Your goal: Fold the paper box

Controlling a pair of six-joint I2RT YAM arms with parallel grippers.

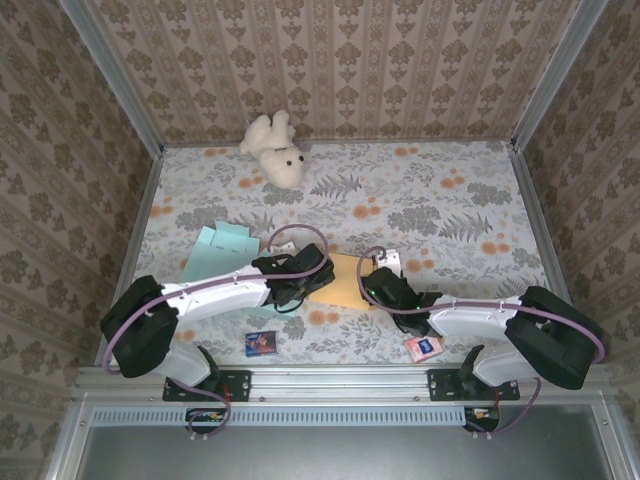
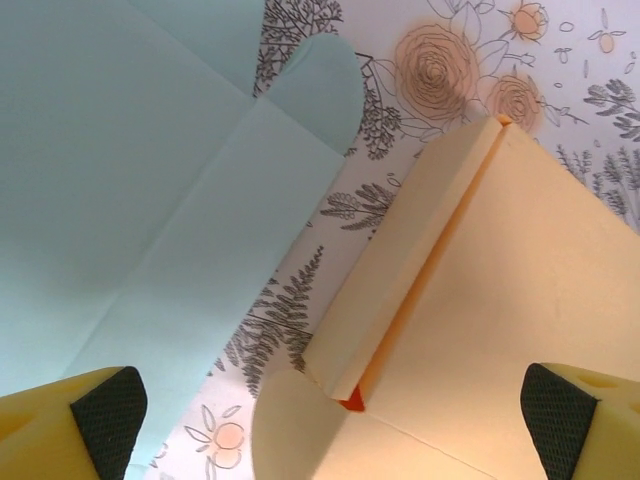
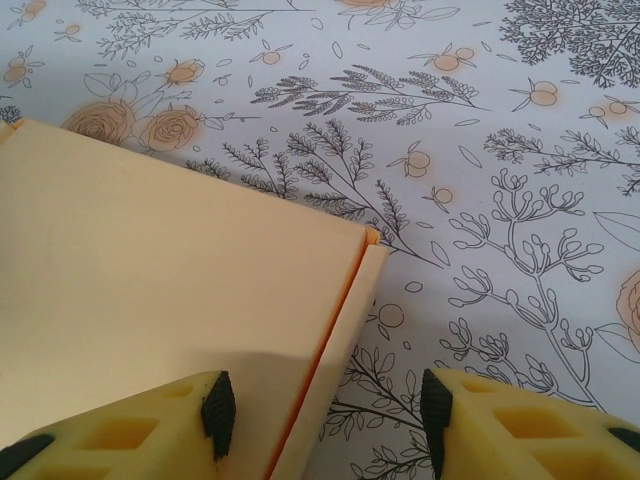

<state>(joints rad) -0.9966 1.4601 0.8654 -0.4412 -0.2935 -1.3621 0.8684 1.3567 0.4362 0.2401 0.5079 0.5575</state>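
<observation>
Overlapping the yellow box [image 3: 150, 270], the right gripper [image 3: 326, 415] hides its right edge.

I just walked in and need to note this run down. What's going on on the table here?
Two robot arms are working on a cream paper box that lies partly folded in the middle of the table. The left gripper hangs wide open above one folded side flap. The right gripper is open too, straddling the edge of the opposite flap. A blue sheet lies flat to the left, untouched.
</observation>
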